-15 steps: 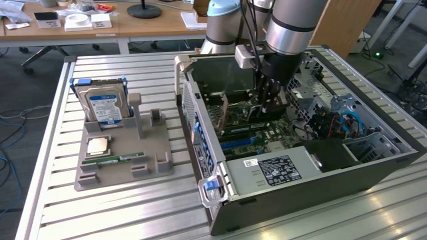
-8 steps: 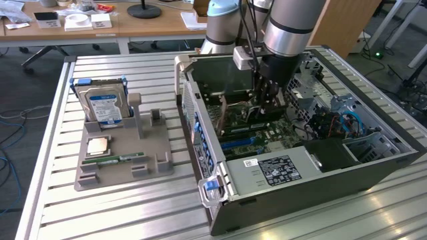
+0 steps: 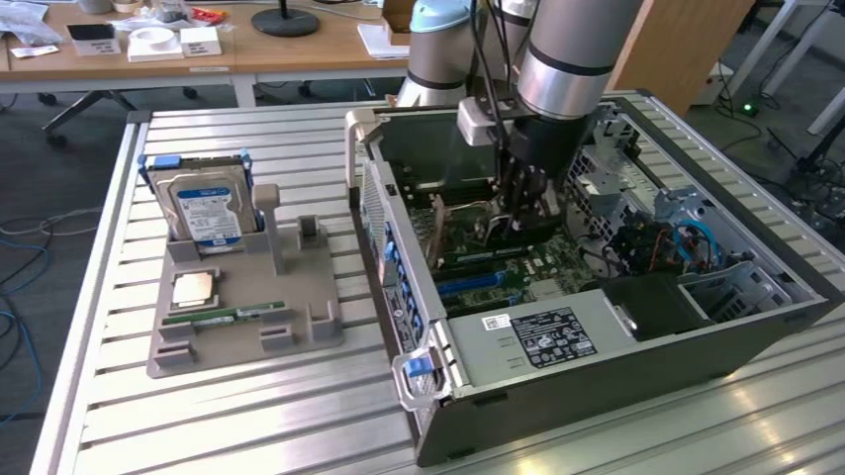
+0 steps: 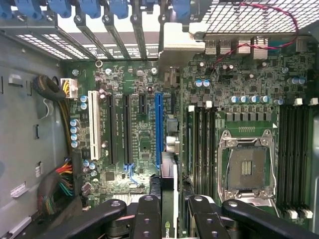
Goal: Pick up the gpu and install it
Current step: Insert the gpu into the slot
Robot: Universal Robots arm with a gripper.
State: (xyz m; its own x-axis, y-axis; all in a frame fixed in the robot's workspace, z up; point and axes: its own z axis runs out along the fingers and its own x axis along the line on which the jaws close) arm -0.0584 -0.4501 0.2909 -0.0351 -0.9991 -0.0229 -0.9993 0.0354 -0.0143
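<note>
1 gripper point(image 4: 172, 216) clamps 1 gpu point(image 4: 168, 186) — edge-on over 1 motherboard point(image 4: 142, 74).

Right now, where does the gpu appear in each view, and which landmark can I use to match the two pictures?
Exterior view: the gpu is the dark card under the gripper, inside the open computer case.
Wrist view: the gpu is the thin dark edge clamped in the gripper.
Shared landmark: the row of blue clips along the case's rear wall.
</note>
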